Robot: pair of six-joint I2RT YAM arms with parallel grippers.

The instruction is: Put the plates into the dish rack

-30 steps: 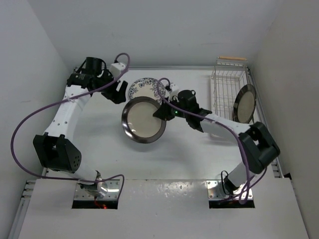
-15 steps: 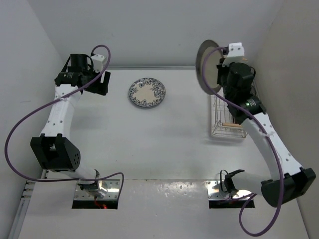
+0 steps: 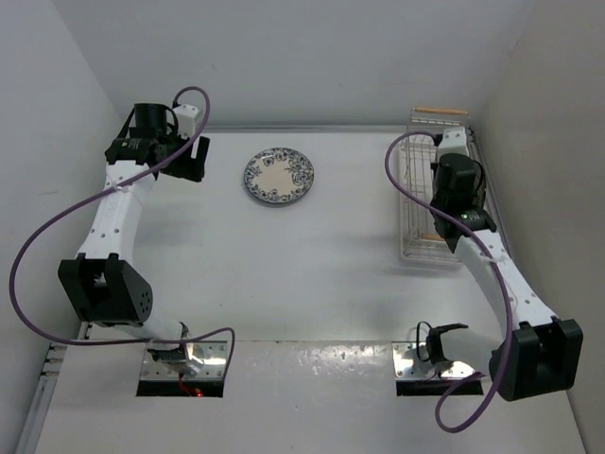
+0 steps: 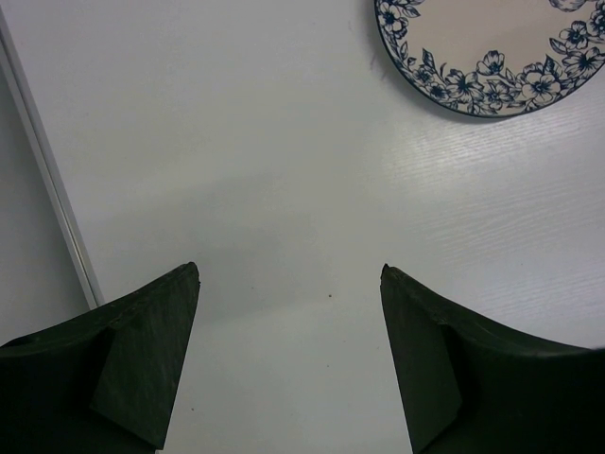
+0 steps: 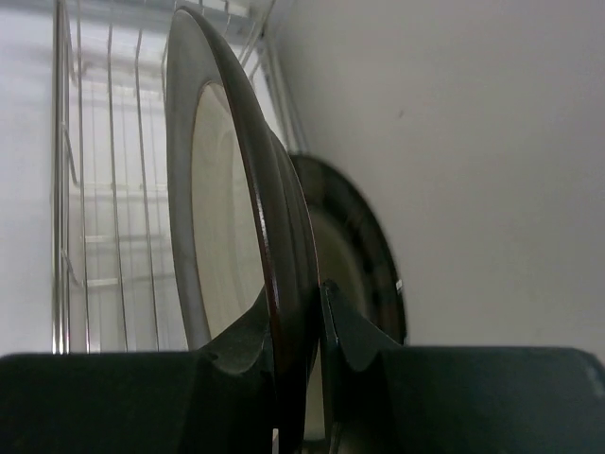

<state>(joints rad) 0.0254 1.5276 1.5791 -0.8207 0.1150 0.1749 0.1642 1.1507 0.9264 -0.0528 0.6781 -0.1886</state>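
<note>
Right wrist view: above the table (image 3: pixel 284 274), at the dish rack (image 5: pixel 104 189), the right jaws pinch the grey-brown-rimmed plate (image 5: pixel 222 236) upright by its rim. Released off a slot, it could tip against the second plate (image 5: pixel 350 255) just behind. The blue floral plate (image 3: pixel 279 176) lies flat on the table, beyond the spread, empty left jaws.

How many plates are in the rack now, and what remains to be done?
Done, apparently: the rear plate stands on edge in the dish rack. In hand: the right gripper is shut on the grey-brown rimmed plate, upright over the rack wires, not yet released. Left to do: the blue floral plate lies flat on the table, near the open left gripper.
</note>
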